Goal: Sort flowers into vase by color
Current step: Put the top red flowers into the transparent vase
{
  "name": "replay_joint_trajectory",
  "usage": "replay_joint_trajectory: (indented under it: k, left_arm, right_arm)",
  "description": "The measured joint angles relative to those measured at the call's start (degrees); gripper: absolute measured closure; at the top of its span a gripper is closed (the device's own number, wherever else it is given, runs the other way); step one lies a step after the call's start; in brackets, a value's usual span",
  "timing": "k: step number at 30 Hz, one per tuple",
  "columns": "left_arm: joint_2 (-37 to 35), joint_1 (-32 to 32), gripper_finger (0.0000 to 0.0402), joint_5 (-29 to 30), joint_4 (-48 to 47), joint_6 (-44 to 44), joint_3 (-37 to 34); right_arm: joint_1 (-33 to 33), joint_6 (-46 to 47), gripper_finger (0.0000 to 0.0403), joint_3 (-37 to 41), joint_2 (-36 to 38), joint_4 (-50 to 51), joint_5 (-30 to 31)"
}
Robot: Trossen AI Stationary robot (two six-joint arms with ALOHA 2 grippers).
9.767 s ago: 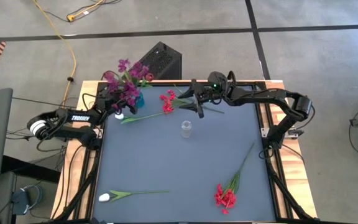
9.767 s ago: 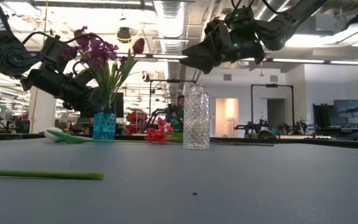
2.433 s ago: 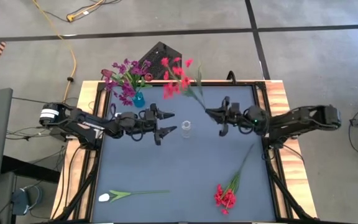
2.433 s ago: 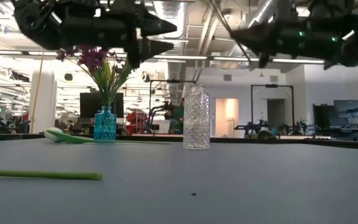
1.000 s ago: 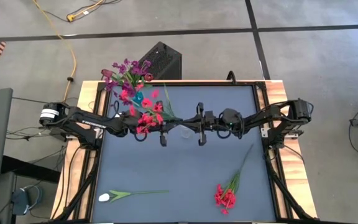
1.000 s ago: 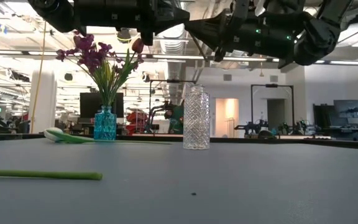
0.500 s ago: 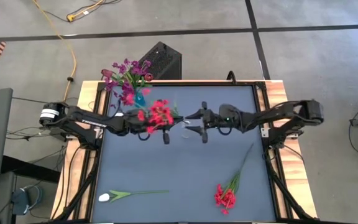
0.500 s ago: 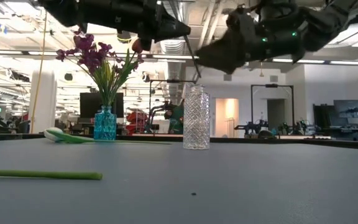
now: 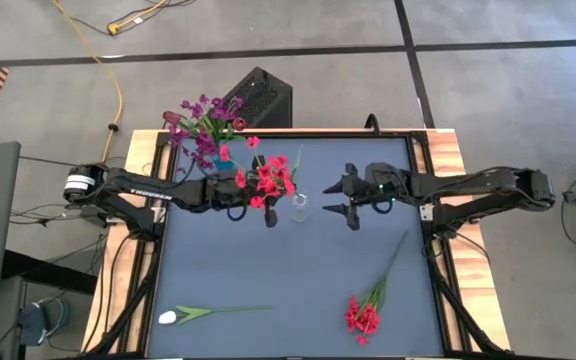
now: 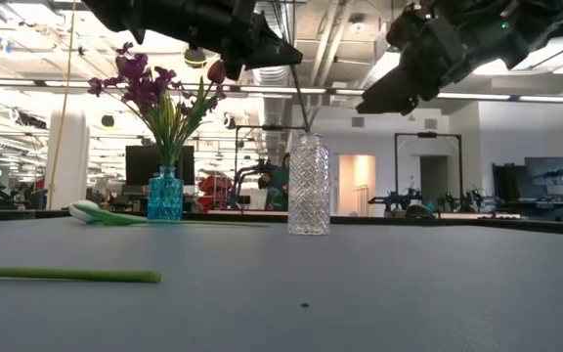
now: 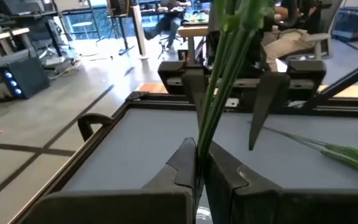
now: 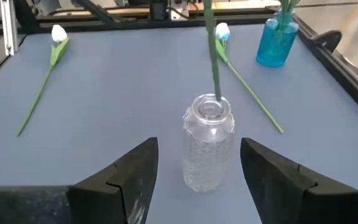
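A red flower [image 9: 266, 180] with green stems stands nearly upright over the clear glass vase [image 9: 299, 207] at the table's middle. Its lower stem end [image 12: 215, 93] dips into the vase's mouth. My left gripper [image 9: 274, 207] is shut on the stems just above the vase. My right gripper [image 9: 341, 203] hovers open just to the right of the vase [image 12: 208, 143], touching nothing. Purple flowers [image 9: 200, 125] stand in a blue vase [image 9: 223, 158] at the far left. My left gripper pinches the red flower's bundle of green stems [image 11: 199, 155] between its two fingers, a little above the clear vase's mouth. The fingers come level from the table's left and lie across the stems. The blooms stand above the fingers, and the stem end below [image 10: 304, 115] reaches into the vase.
A white flower [image 9: 213, 312] lies near the front left. Another white flower [image 12: 218, 31] lies beside the blue vase [image 12: 277, 37]. A red bunch [image 9: 368, 310] lies at the front right. Open mat lies between them.
My right gripper has opened, let go of the red flower's stem and drawn back toward the table's right edge. My left gripper keeps the stems and has swung the blooms rightward over the clear vase; the stem now stands more upright with its end in the mouth.
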State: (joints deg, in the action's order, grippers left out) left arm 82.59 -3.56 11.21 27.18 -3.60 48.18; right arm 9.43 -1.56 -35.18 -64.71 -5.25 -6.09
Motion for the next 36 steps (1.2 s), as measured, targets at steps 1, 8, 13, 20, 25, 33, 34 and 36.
replay_joint_trajectory:
  k: [1,8,13,20,25,33,34,36]
  left_arm:
    - [0.01,-0.03,0.0401,-0.06,0.02,0.03,0.00]
    - [5.77,-0.47,0.0401,0.92,3.02,1.21,0.00]
    - [8.67,-0.58,0.0401,0.96,3.48,1.40,1.41]
    - [9.68,-0.63,0.0397,1.09,1.77,4.85,1.92]
    - [9.68,-0.88,0.0378,1.13,-0.39,8.32,1.92]
    - [9.64,-1.90,0.0294,-3.30,-2.64,9.49,1.99]
    - [9.32,-2.12,0.0284,-3.91,-4.67,9.49,2.40]
    - [8.88,-2.47,0.0265,-5.37,-9.22,9.49,4.15]
  right_arm:
    - [0.00,0.01,0.0148,0.00,0.48,0.47,0.01]
    - [-0.91,-0.02,0.0148,0.00,0.82,0.68,0.10]
    - [-1.80,0.02,0.0148,0.00,0.51,1.76,0.14]
    - [-2.32,-0.27,0.0148,0.00,0.60,2.35,0.11]
    - [-2.27,-0.43,0.0148,0.00,0.60,2.44,0.11]
    - [-2.29,-0.40,0.0148,0.00,0.60,3.54,0.11]
    - [-2.29,-0.23,0.0148,0.00,0.60,3.62,0.11]
    - [-2.29,-0.05,0.0148,0.00,0.60,3.84,0.11]
